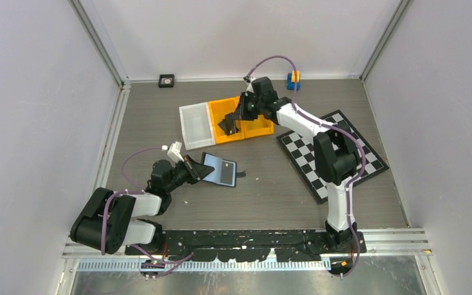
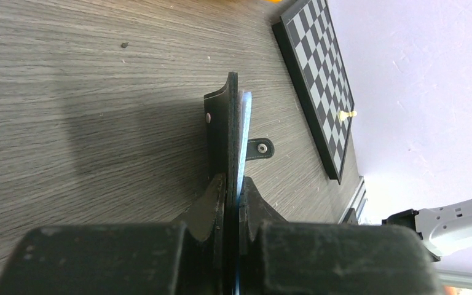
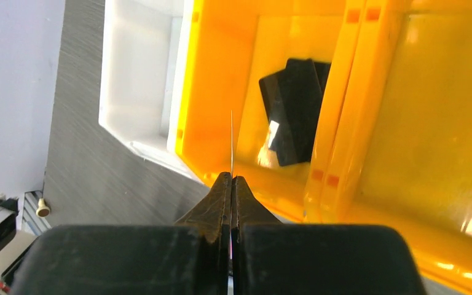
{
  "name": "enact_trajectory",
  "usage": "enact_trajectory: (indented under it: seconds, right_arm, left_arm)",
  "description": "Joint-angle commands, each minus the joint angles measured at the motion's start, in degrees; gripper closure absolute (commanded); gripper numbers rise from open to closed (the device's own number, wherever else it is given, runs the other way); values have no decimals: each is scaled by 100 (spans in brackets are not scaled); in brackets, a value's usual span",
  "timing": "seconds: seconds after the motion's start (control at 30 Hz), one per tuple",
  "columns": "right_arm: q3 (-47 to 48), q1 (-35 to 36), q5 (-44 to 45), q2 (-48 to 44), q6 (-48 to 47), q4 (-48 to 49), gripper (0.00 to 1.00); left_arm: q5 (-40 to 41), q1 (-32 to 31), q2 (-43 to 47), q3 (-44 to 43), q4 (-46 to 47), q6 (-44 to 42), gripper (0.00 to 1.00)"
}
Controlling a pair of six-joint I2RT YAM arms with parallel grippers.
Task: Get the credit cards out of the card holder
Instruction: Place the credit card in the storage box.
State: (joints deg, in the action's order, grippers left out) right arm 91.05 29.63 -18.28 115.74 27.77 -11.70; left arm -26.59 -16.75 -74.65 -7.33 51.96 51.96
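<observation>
The card holder [image 1: 221, 171] is an open black wallet with pale blue-grey inner panels, held up above the middle of the table. My left gripper [image 1: 195, 171] is shut on its left edge. In the left wrist view the card holder [image 2: 230, 132] stands edge-on between the closed left gripper [image 2: 233, 184], its strap tab [image 2: 259, 148] sticking out above the table. My right gripper [image 3: 232, 179] hangs over the orange bin [image 3: 215, 123], shut on one thin credit card [image 3: 232, 141] seen edge-on. At least three black credit cards [image 3: 295, 110] lie overlapping in that bin.
A white bin [image 1: 195, 126] adjoins the orange bin [image 1: 261, 129] on its left. A chessboard [image 1: 332, 153] lies at the right, with a white pawn [image 2: 344, 114] on it. A small black square block [image 1: 166, 80] and a blue-yellow object [image 1: 293, 80] sit by the back wall.
</observation>
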Motion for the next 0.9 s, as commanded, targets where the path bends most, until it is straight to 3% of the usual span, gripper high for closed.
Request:
enact_trajectory:
  seconds: [0.0, 0.47, 0.7, 0.87]
  right_arm:
    - [884, 34, -149, 504, -329, -382, 100]
    - [2555, 34, -315, 1826, -539, -807, 100]
    - [2633, 30, -54, 1636, -613, -1023, 78]
    - [1895, 34, 99, 841, -657, -809, 69]
  left_arm:
    - [-22, 23, 76, -43, 165, -276, 100]
    - [-224, 23, 29, 144, 551, -362, 100]
    - [-223, 23, 65, 149, 552, -411, 100]
    - [-194, 23, 39, 162, 556, -455, 100]
